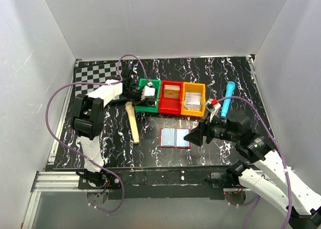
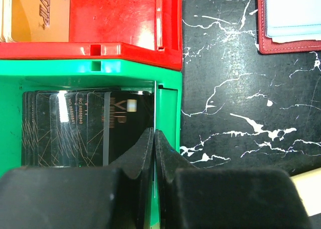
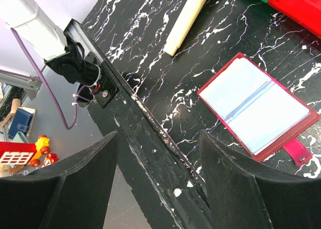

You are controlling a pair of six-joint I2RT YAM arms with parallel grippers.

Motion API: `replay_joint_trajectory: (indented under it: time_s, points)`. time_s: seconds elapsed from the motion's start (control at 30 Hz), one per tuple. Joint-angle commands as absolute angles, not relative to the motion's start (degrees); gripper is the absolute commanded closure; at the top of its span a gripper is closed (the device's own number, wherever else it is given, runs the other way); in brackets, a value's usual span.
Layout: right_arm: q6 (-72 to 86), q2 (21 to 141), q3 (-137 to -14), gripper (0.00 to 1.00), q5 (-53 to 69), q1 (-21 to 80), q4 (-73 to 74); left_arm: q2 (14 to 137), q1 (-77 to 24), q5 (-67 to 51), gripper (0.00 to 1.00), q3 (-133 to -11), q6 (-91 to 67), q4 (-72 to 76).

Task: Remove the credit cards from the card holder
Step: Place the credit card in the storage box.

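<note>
Black marbled table [image 1: 150, 156]; open card holder [image 1: 175, 137]

The left arm [image 1: 88, 116] and the right arm [image 1: 273, 164] pair smooth white shells with blocky black joints - each trailed by a looping purple cable [image 1: 48, 106]. The left claw [image 2: 154, 138] and the right claw [image 3: 158, 138] have thick, matte-black fingers.

Random stuff on the desk [image 1: 125, 151]
Green bin [image 1: 146, 109], red bin [image 1: 169, 110], orange bin [image 1: 193, 113] in a row; wooden stick [image 1: 133, 124], blue tube [image 1: 228, 96] nearby.
</note>
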State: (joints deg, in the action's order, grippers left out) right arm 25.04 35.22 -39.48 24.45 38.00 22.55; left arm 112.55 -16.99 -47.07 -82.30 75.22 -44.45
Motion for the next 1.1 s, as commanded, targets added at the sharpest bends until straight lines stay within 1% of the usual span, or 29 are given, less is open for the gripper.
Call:
replay_joint_trajectory:
  time_s: [0.0, 0.47, 1.07]
  points:
    - [23.8, 35.1, -39.6, 0.28, 23.8, 38.3, 21.2, 112.9, -17.1, -48.6, 1.00, -83.3, 74.0, -45.0]
    - [23.6, 36.5, -40.1, 0.27, 23.8, 38.3, 21.0, 113.6, -17.1, -44.0, 1.00, -82.4, 71.5, -39.5]
    - [23.6, 36.9, -40.1, 0.27, 23.8, 38.3, 21.0, 115.1, -17.1, -41.0, 1.00, -84.4, 71.1, -37.4]
